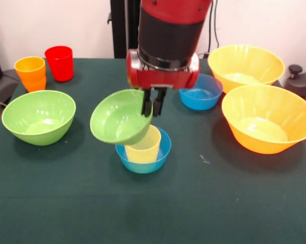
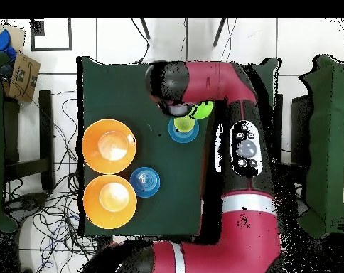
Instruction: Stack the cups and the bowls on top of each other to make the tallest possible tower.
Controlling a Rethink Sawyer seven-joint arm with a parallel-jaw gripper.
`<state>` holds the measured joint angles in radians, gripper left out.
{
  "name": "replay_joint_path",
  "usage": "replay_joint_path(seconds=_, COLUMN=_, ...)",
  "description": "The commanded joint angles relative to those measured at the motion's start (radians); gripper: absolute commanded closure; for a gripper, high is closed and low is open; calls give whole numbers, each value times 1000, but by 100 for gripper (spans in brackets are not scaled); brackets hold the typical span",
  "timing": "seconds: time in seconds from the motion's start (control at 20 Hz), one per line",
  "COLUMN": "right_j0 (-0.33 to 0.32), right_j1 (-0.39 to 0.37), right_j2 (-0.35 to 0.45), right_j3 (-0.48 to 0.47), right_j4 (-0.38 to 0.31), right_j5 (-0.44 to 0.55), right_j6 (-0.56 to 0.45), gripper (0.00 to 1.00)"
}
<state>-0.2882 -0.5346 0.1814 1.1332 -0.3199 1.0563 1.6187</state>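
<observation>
A dark green cloth covers the table (image 1: pixel 66 203), which stands against a pale wall with cables trailing over a tiled floor around it. The red and black arm (image 1: pixel 168 35) comes down over the middle of the table, and its gripper (image 1: pixel 153 104) has its two dark fingers pinched on the rim of a small green bowl (image 1: pixel 117 119), which hangs tilted in the air with its mouth turned toward the near side. Just under and slightly right of it sits a small blue bowl (image 1: pixel 160 152) with a pale yellow cup (image 1: pixel 143 147) standing upright inside; the lifted bowl overlaps the cup's rim from the front, and I cannot tell whether they touch. Far right of that is a second small blue bowl (image 1: pixel 201 94), empty. On the right side two very large orange bowls stand close together, one nearer (image 1: pixel 267 119), one farther (image 1: pixel 244 63). On the left a large green bowl (image 1: pixel 38 117) rests upright, and behind it, at the far left corner, an orange cup (image 1: pixel 31 73) and a red cup (image 1: pixel 59 63) stand side by side.
</observation>
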Motion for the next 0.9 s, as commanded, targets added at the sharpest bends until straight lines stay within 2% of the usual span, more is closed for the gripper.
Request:
replay_joint_path(seconds=0.05, right_j0=-42, right_j1=-109, right_j2=16, right_j3=316, right_j4=7, right_j5=-98, right_j6=-19, gripper=100)
replay_joint_path(seconds=0.25, right_j0=-60, right_j1=-134, right_j2=21, right_j3=372, right_j4=6, right_j5=-124, right_j6=-7, gripper=100)
replay_joint_path(seconds=0.6, right_j0=-66, right_j1=-93, right_j2=40, right_j3=369, right_j4=-3, right_j5=-215, right_j6=42, gripper=100)
replay_joint_path(seconds=0.9, right_j0=-51, right_j1=-92, right_j2=35, right_j3=356, right_j4=4, right_j5=-187, right_j6=53, gripper=100)
